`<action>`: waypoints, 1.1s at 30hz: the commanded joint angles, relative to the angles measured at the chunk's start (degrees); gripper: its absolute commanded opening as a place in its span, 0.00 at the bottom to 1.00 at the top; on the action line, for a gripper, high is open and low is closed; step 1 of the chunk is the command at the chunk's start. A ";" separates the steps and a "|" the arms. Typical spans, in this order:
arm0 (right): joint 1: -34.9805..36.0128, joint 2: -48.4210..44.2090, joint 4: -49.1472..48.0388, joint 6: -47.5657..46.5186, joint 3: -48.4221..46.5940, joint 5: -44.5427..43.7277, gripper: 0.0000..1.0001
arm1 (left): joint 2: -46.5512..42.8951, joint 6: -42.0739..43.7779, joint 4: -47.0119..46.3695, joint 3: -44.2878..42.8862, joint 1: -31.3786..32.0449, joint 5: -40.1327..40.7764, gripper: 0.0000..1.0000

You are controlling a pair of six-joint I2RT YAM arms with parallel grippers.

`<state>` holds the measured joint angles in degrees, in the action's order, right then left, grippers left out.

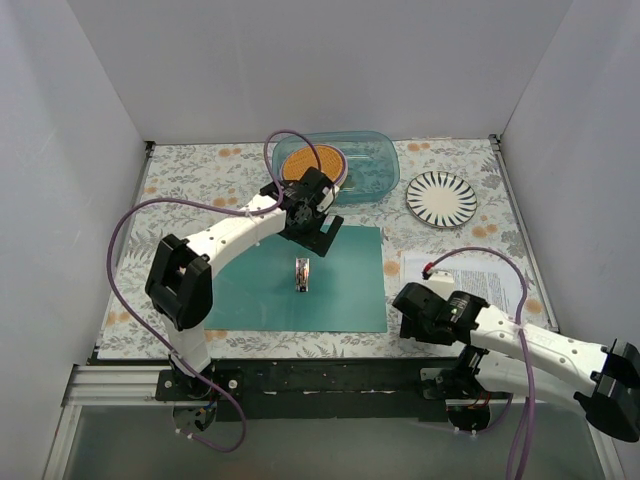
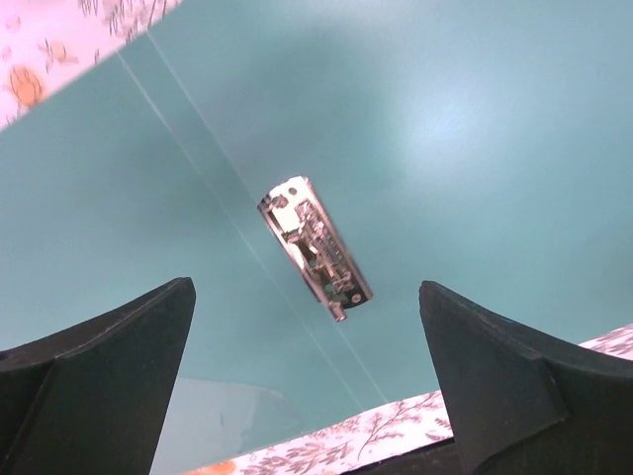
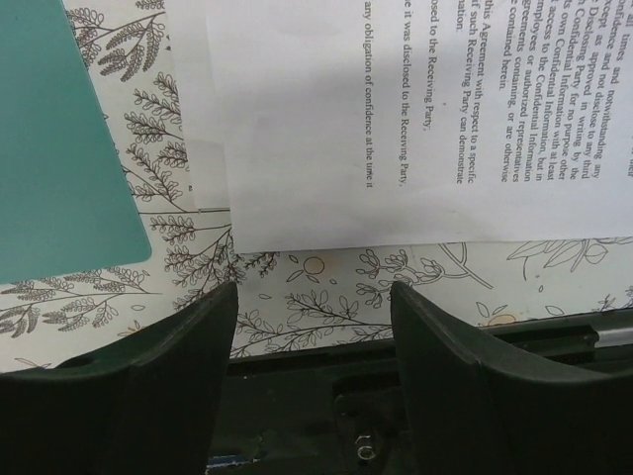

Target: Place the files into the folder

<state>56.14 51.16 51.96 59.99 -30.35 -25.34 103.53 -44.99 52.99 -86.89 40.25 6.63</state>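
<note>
The teal folder (image 1: 250,290) lies open and flat in the middle of the table, its silver clip (image 1: 302,274) at the spine. My left gripper (image 1: 320,236) hangs over the folder's far edge, open and holding nothing. In the left wrist view the clip (image 2: 315,249) lies ahead of the wide-apart fingers (image 2: 109,366) on the folder (image 2: 445,129). The files (image 1: 485,275), white printed sheets, lie on the cloth right of the folder. My right gripper (image 1: 415,322) is low at the near table edge, just short of the files (image 3: 396,119). It is open, with only cloth between its fingertips (image 3: 208,327).
A clear blue-tinted container (image 1: 370,160) holding an orange round thing stands at the back, just behind the left gripper. A striped plate (image 1: 441,198) lies at the back right. White walls enclose the floral cloth (image 1: 190,180). A black rail (image 1: 330,375) runs along the near edge.
</note>
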 commanded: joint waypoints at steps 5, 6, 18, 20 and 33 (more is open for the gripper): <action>0.81 -14.41 -1.87 21.03 6.35 1.52 0.65 | 7.90 -0.10 -3.68 -11.01 0.62 -5.22 0.98; 0.81 -15.20 -1.43 22.09 6.53 1.44 0.65 | 9.05 -0.01 -4.38 -13.98 0.79 -5.92 0.98; 0.90 -10.01 4.99 38.17 4.94 1.79 0.69 | 25.14 0.78 -14.48 -28.86 10.37 -11.47 0.98; 0.99 -11.77 6.04 40.55 5.12 0.13 0.70 | 27.60 0.96 -16.16 -31.49 11.69 -10.24 0.98; 0.99 -10.11 5.34 43.72 5.65 -2.08 0.72 | 36.92 1.22 -16.78 -36.95 13.54 -8.66 0.98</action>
<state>56.75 40.42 55.57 100.64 -24.73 -25.39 139.52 -44.53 37.04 -122.04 53.78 -3.49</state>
